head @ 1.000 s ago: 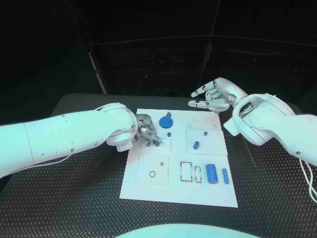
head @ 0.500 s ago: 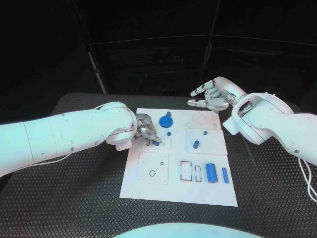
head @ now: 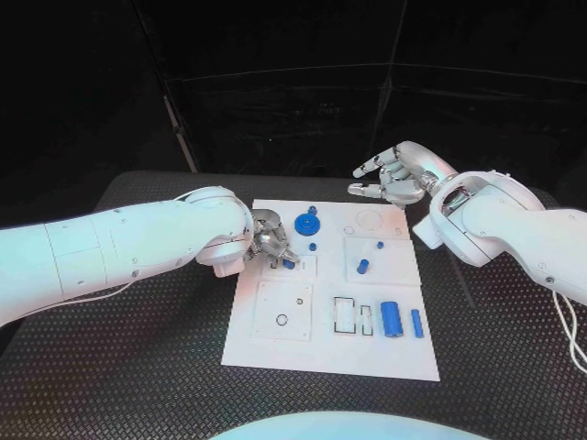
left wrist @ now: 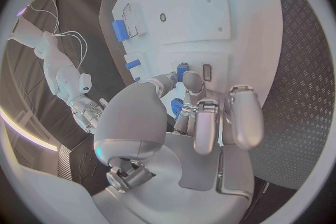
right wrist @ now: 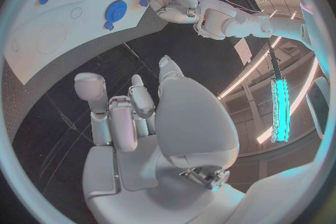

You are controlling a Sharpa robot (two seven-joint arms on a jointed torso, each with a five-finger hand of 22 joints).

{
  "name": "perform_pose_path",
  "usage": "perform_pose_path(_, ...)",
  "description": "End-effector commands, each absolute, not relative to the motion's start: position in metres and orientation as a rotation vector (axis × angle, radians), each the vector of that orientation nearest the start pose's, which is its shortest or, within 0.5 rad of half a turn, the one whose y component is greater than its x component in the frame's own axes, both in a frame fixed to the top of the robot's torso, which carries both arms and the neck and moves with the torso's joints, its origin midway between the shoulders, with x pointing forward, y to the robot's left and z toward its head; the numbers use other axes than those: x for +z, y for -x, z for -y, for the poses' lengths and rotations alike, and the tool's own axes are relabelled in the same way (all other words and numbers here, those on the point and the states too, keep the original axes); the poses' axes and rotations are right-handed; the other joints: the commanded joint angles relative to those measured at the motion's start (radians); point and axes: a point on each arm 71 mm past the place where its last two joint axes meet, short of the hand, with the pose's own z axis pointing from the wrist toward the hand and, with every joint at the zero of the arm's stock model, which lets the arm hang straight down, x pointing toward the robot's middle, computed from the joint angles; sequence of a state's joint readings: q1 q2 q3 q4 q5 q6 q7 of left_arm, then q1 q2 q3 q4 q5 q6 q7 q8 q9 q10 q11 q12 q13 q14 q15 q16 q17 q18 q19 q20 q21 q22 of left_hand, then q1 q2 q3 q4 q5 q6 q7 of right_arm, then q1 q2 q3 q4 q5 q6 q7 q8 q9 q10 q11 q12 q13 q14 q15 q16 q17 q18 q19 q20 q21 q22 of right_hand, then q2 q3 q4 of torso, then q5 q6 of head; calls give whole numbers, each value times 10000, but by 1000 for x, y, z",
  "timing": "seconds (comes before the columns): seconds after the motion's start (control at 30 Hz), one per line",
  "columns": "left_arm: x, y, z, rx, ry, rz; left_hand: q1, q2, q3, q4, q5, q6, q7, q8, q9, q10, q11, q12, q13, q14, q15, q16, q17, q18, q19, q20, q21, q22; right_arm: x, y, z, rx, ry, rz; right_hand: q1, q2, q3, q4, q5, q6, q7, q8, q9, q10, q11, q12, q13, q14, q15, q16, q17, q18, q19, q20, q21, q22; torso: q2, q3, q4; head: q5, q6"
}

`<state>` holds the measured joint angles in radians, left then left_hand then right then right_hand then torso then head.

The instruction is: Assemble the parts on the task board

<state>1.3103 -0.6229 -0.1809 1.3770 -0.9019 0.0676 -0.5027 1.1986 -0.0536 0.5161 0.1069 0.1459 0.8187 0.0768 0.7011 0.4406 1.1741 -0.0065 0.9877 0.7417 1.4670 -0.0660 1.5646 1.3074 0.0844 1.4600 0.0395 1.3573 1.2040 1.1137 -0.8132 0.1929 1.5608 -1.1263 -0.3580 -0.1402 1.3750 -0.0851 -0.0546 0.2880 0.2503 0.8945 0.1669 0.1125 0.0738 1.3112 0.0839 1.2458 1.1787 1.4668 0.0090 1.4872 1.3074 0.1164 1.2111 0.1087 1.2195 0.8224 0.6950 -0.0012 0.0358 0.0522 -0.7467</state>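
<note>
Left hand [head: 269, 240] still pinches a small blue part [left wrist: 181, 71] at the board's [head: 323, 353] left slot, unmoved; right hand [head: 395, 177] hovers open, far right

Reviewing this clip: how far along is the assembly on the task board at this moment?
Early to midway, judging by loose pieces. Seemingly placed: the blue gear at the task board's far end. In hand: the left hand works a small blue part at a slot; whether it grips or presses is unclear. Left: the blue cylinder and blue bar lie beside empty outlines. The right hand hovers open beyond the board.
</note>
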Motion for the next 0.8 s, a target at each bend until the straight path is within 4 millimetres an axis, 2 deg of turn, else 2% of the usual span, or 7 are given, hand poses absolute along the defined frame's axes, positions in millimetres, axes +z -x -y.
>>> perform_pose_path(0.03,-233,-496,-150,-4703,1829,-24027,-18,-36,1618,-1544,72,34,-30,38,617,79,16,44,2,1038,-44,62,2634,-134,-35,-21,-49,-5,-138,-495,187,9124,-2872,-15935,-47,62,-40,5,40,73,-31,61,12,7,-72,-3,-2,604,-85,-24,722,189,-76,-7,-32,-16,0,1,4,-6,-9)
perform_pose_path(0.47,-235,-497,-148,-4578,1575,-24341,-84,-58,1641,-1526,79,45,-38,51,631,105,12,68,29,1038,-44,62,2634,-133,-37,-20,-55,-9,-138,-496,187,9110,-2879,-15945,-47,62,-40,5,40,73,-31,61,12,7,-72,-3,-2,604,-85,-24,722,189,-76,-7,-32,-16,-1,2,2,-11,-34)
perform_pose_path(0.57,-235,-498,-149,-4539,1573,-24369,-160,-70,1665,-1505,96,66,-55,70,648,155,2,119,87,1038,-49,62,2634,-125,-48,-22,-79,-42,-138,-496,187,9116,-2877,-15942,-47,62,-40,5,40,73,-31,61,12,7,-72,-3,-2,604,-85,-24,722,189,-76,-7,-32,-16,3,5,-5,-3,23)
perform_pose_path(0.8,-236,-499,-148,-4486,1552,-24402,-408,-42,1711,-1397,96,135,-110,134,705,267,-40,226,189,1038,-79,62,2634,-122,-48,-42,-93,-45,-138,-496,187,9121,-2876,-15944,-47,62,-40,5,40,73,-31,61,12,7,-72,-3,-2,604,-85,-24,722,189,-76,-7,-32,-16,4,1,5,-17,22)
